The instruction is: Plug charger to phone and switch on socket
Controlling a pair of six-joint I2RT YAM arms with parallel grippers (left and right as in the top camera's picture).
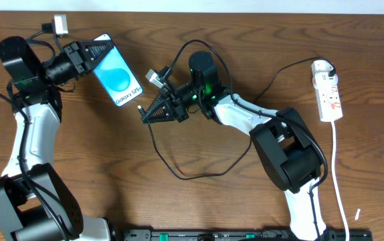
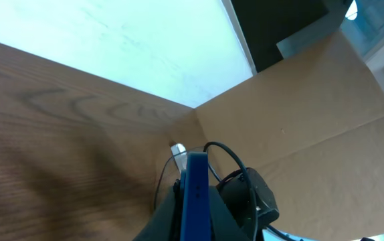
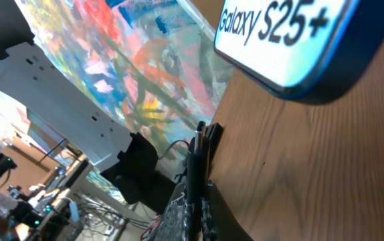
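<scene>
Phone point(image 1: 117, 75), clamped edge-on in closed left gripper point(image 1: 102, 51) near worktop's far-left corner, slants toward right gripper point(image 1: 146, 114), closed on charger point(image 1: 140, 107) tip just beyond phone's lower end.

Overhead first: the left fingers point(image 1: 93, 49) sit over the top end of the phone point(image 1: 117, 75), so we can't see all of that edge. The charger point(image 1: 199, 177) tip by the right fingers point(image 1: 153, 111) is tiny, but we can see it doesn't touch the phone. As for the power strip point(image 1: 327, 90): the switch is too small to read, and its white cord point(image 1: 335, 167) runs off the bottom edge. From the left wrist we only get the phone point(image 2: 195, 194) edge-on, cut off at the bottom and hiding part of the right arm point(image 2: 249, 194). The right wrist view chops the phone point(image 3: 292, 47) at the top and right, and the background point(image 3: 112, 73) is just blurry colour.
</scene>
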